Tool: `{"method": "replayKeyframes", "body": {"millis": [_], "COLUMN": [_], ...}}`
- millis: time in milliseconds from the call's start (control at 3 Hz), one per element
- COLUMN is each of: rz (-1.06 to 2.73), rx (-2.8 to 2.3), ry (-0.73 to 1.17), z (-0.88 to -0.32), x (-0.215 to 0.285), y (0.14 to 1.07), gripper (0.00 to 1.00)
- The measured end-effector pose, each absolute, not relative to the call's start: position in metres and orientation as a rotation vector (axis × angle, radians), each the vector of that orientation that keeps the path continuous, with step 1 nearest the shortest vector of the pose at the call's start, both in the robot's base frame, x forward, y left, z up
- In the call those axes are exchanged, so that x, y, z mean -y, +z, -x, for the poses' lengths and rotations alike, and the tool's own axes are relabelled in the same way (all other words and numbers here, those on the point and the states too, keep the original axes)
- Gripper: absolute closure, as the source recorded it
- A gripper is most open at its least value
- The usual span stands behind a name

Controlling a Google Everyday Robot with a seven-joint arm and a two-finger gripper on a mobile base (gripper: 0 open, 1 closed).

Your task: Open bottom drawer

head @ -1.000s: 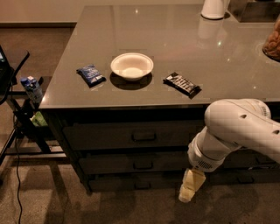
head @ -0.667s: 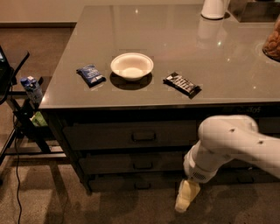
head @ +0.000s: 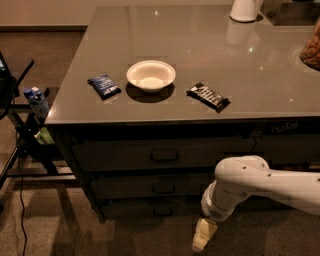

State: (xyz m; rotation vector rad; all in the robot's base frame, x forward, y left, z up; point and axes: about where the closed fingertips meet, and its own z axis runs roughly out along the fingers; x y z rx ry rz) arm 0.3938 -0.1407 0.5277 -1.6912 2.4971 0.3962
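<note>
The bottom drawer (head: 145, 207) is the shallowest dark front of three stacked under the grey counter, and it is shut. Its small dark loop handle (head: 163, 211) sits at its centre. My gripper (head: 202, 237) hangs low from the white arm (head: 245, 185), pale fingers pointing down near the floor. It is to the right of the handle and a little in front of the drawer, not touching it. The arm covers the right part of the drawer fronts.
On the counter (head: 200, 45) lie a white bowl (head: 150, 75), a blue snack bag (head: 103, 85) and a dark candy bar (head: 208, 96). A white jug (head: 245, 9) stands at the back right. A black stand with a bottle (head: 36, 100) is at the left.
My arm and gripper have moved down and to the left, closer to the bottom drawer's handle. The drawers have not moved.
</note>
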Motion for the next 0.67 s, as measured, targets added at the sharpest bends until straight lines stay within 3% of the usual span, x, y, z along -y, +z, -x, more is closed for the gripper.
{"method": "replayKeyframes", "body": {"millis": [667], "rz": [1.678], "rx": [-2.488], "ry": [0.474], "z": [-0.383], "x": [0.132], "y": [0.49], "gripper": [0.0]}}
